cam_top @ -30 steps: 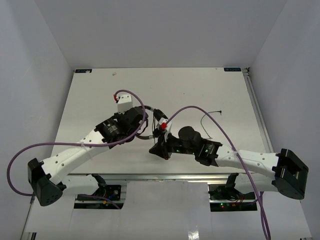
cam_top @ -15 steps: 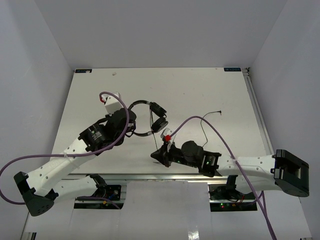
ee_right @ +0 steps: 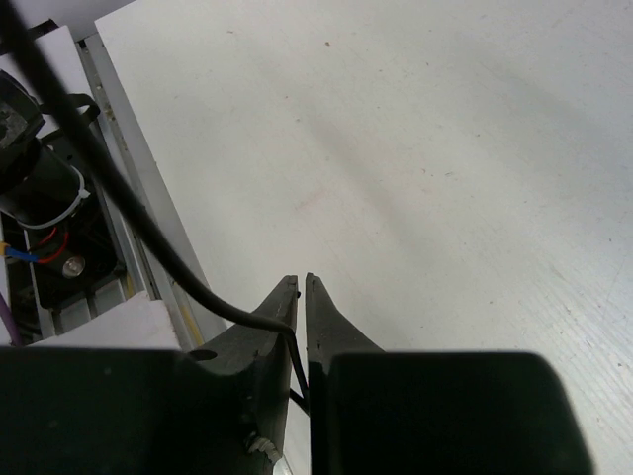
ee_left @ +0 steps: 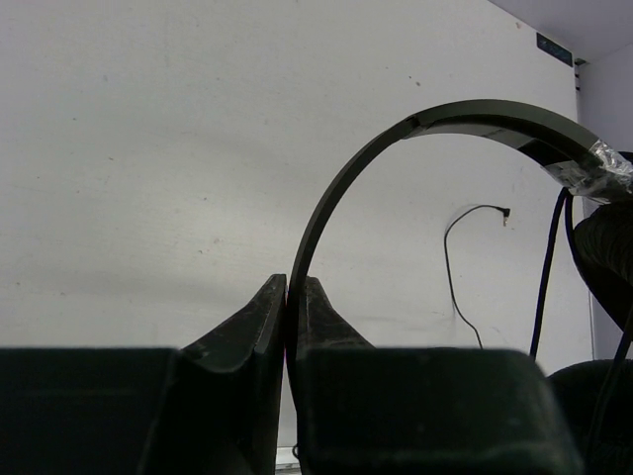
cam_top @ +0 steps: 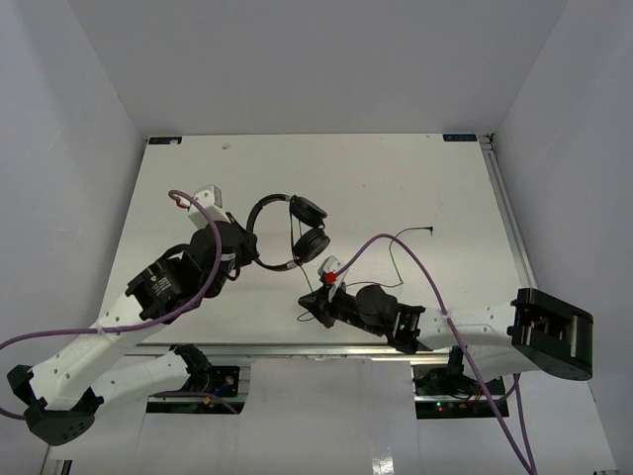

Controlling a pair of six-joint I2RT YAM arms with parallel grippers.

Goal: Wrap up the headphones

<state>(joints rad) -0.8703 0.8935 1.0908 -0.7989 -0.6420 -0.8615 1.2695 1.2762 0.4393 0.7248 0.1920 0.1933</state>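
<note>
- In the top external view, black on-ear headphones [cam_top: 315, 242] with a thin arched headband [cam_top: 251, 220] are seen near the middle of the white desk [cam_top: 396, 168]. The two round padded earcups [cam_top: 308, 209] are set close together.
- The headband's near-left part is met by the left gripper [cam_top: 245, 259]. The right gripper [cam_top: 308, 305] is held low near the desk's front edge. A long thin dark cord [cam_top: 415, 233] is trailed rightwards, ending in a small plug [cam_top: 436, 231].
- In the left wrist view, the left gripper [ee_left: 287, 292] is pressed together on the headband [ee_left: 341, 188], which arches up and right. The cord [ee_left: 447, 267] and plug [ee_left: 505, 212] are seen lying on the desk [ee_left: 148, 148] beyond.
- In the right wrist view, the right gripper [ee_right: 301, 287] is nearly closed, the cord [ee_right: 148, 237] being pinched between its fingers above the desk [ee_right: 445, 148].
</note>
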